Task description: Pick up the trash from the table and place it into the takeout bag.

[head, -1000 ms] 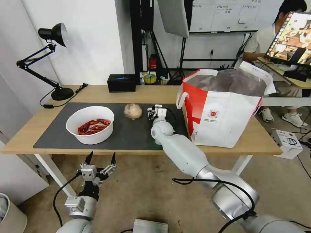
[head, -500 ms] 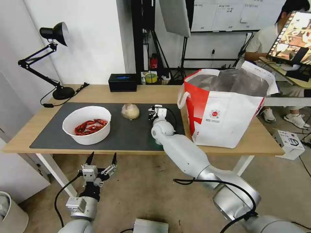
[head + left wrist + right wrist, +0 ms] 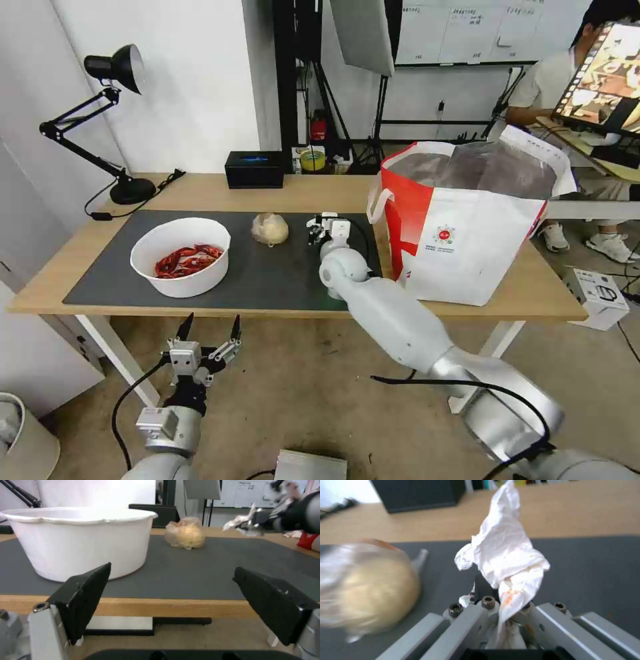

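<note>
Right wrist view: tissue (image 3: pixel 506 555) in right pincer (image 3: pixel 506 610)

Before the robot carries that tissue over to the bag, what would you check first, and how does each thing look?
1. Tissue held: ok. The right gripper has its jaws shut on the crumpled white tissue.
2. Tissue clear of the grey mat: ok, the left wrist view shows it raised above the mat.
3. Takeout bag open: ok, it stands upright on the table, mouth wide.
4. Path to the bag: ok, nothing stands between gripper and bag.
5. Left gripper out of the way: ok, open, in front of the table's front edge.
6. Room inside the bag: cannot tell.
</note>
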